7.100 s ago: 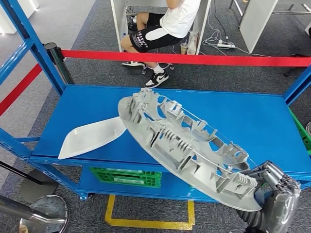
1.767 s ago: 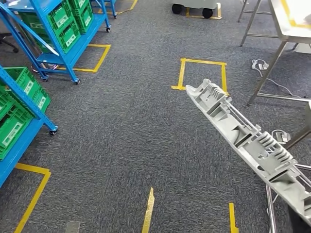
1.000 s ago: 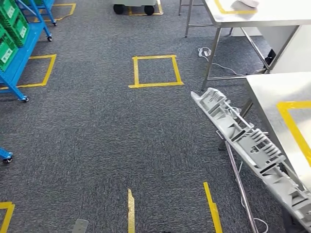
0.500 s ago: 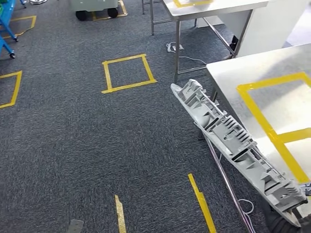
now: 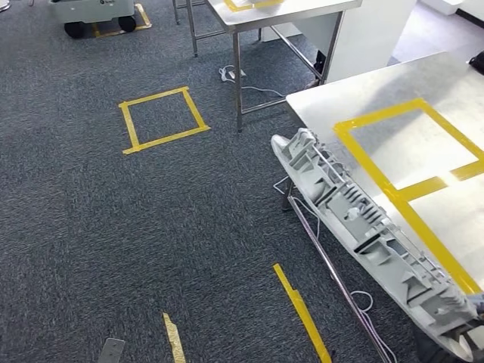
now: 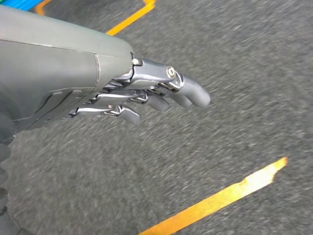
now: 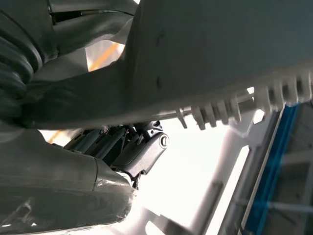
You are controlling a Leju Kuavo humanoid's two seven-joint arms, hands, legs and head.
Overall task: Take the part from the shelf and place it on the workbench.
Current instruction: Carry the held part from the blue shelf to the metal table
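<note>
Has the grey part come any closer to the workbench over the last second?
Yes. The grey part, held by the right hand, now overlaps the workbench edge beside the yellow tape outline; a second ago it overlapped less of it.

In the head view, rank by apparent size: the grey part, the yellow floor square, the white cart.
1. Grey part, though nearness to the camera inflates it.
2. Yellow floor square.
3. White cart, far and cropped, so unsure.

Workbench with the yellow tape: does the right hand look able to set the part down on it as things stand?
Probably yes. The right hand holds the grey part along the near edge of the workbench, whose taped steel top is bare beside it.
</note>
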